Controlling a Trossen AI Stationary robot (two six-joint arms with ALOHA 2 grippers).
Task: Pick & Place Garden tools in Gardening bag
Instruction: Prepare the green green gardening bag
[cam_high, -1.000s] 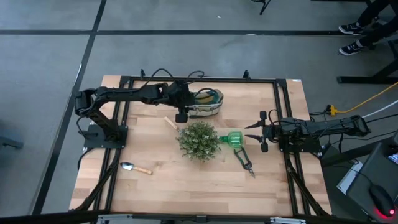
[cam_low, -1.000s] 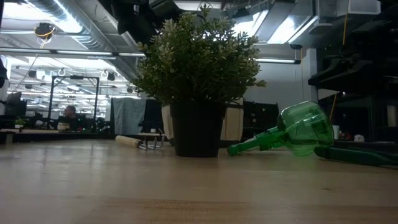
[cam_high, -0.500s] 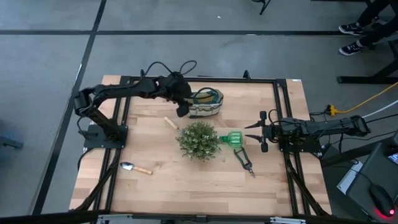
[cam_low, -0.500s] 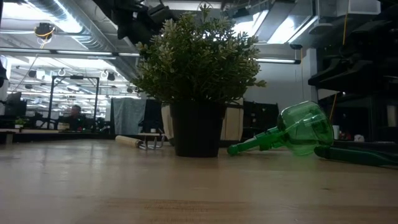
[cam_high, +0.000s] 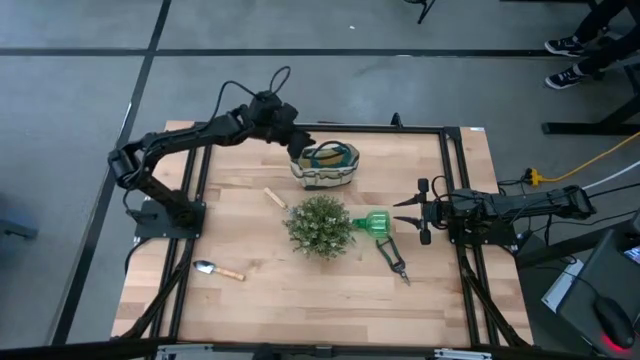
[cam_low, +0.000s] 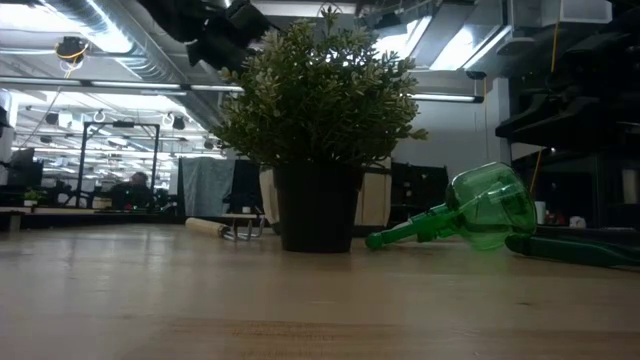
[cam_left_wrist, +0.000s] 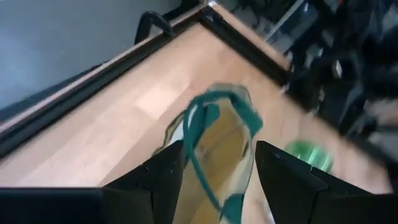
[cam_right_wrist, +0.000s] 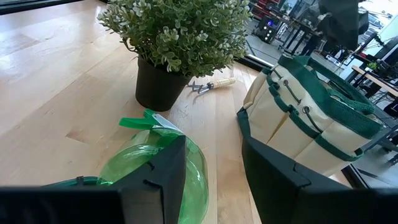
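Hovering over the bag at the worktop's far edge, left tool half-open, gripping nothing; right tool parked half-open beside green tool, shears nearby, trowel well apart

Left claw lifted, swung back from table spot beside bag to bag's rear-left edge; fingers spread wider.

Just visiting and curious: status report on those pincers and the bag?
Left pincer open, above gardening bag. Right pincer open, empty, beside green tool. Trowel, shears on table. Plant mid-table.
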